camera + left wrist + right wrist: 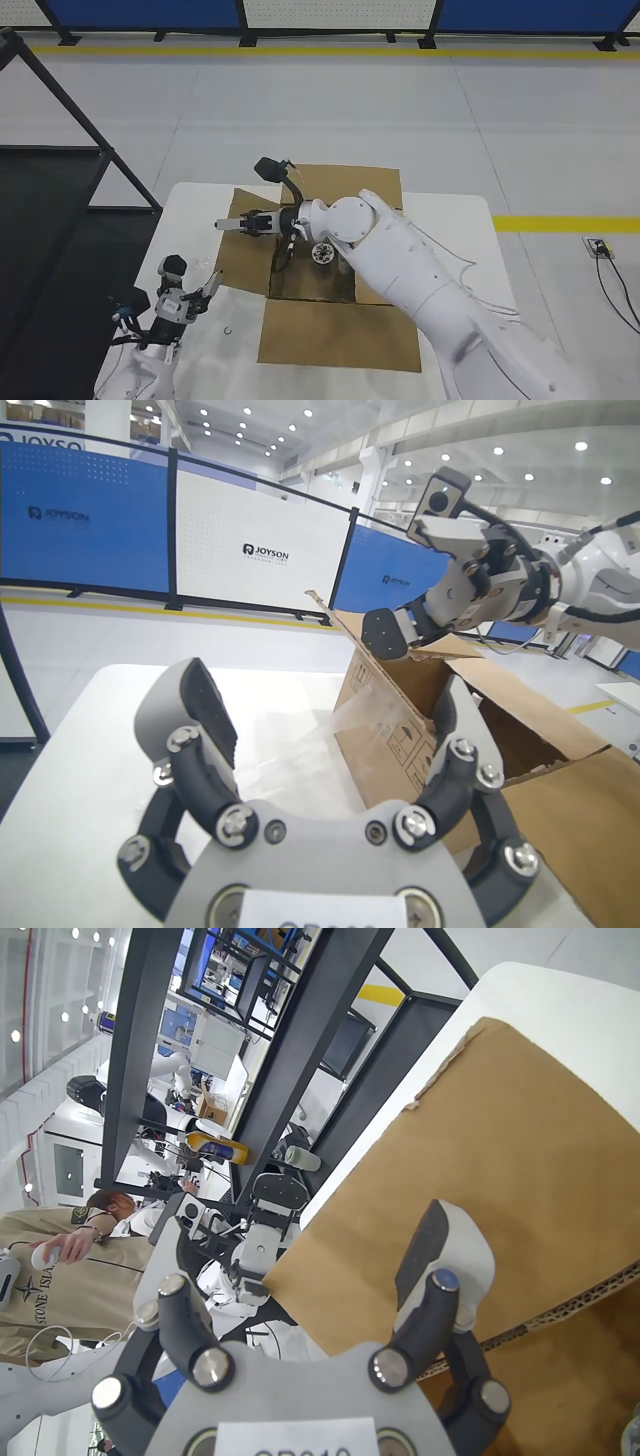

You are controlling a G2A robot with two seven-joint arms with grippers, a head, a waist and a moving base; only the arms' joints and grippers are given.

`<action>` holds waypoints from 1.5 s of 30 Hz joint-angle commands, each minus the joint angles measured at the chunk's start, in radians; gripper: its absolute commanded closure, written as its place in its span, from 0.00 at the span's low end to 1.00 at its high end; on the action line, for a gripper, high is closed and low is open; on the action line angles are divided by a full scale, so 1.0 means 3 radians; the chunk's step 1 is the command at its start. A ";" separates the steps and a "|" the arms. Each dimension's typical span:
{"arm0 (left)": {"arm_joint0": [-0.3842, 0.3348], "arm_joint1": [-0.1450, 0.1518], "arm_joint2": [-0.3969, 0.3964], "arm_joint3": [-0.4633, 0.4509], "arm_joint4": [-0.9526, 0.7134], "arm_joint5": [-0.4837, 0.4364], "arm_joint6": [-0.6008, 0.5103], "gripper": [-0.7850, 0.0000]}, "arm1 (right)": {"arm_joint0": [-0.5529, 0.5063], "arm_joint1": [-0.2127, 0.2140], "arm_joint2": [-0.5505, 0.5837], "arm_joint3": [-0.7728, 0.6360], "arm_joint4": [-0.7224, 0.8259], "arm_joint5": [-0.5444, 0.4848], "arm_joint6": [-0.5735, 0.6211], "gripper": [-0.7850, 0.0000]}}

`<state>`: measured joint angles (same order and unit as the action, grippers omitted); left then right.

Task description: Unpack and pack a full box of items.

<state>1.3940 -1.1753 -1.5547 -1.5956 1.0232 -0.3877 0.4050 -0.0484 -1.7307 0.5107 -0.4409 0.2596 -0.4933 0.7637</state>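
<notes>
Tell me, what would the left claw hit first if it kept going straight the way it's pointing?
Most likely the white barrier panel beyond the table: the left claw, open, points upward, past the box's left side. Exact depth is unclear.

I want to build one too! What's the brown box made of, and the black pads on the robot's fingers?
The box looks like matte brown corrugated cardboard: its cut edge shows wavy layers. The finger pads look like black rubber, finely dotted, though maybe soft plastic.
</notes>
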 commanded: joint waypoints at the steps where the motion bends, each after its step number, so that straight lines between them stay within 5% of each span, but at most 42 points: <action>1: -0.0008 -0.0001 -0.0010 0.0044 -0.0011 0.0007 -0.0001 0.00 | 0.0002 0.0023 0.0046 0.0039 -0.0014 -0.0155 0.0023 0.00; 11: -0.0024 -0.0002 -0.0076 0.0235 -0.0024 0.0014 -0.0042 0.00 | -0.0102 0.0295 0.0346 -0.0107 -0.0237 -0.0781 0.0000 0.00; 24: -0.0074 -0.0012 0.0000 0.0365 0.0084 -0.0015 -0.0102 0.00 | -0.0608 0.0835 0.0858 -0.1034 -0.1025 -0.0734 0.0077 0.00; 45: -0.0058 -0.0017 0.0040 0.0268 0.0108 -0.0002 -0.0243 0.00 | -0.0817 0.0919 0.1006 -0.1324 -0.1175 -0.0787 -0.0091 0.00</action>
<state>1.3775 -1.1803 -1.5441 -1.5153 1.0538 -0.3877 0.3343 -0.2848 -1.4599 0.8046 -0.8226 -0.0860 -0.7202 0.7388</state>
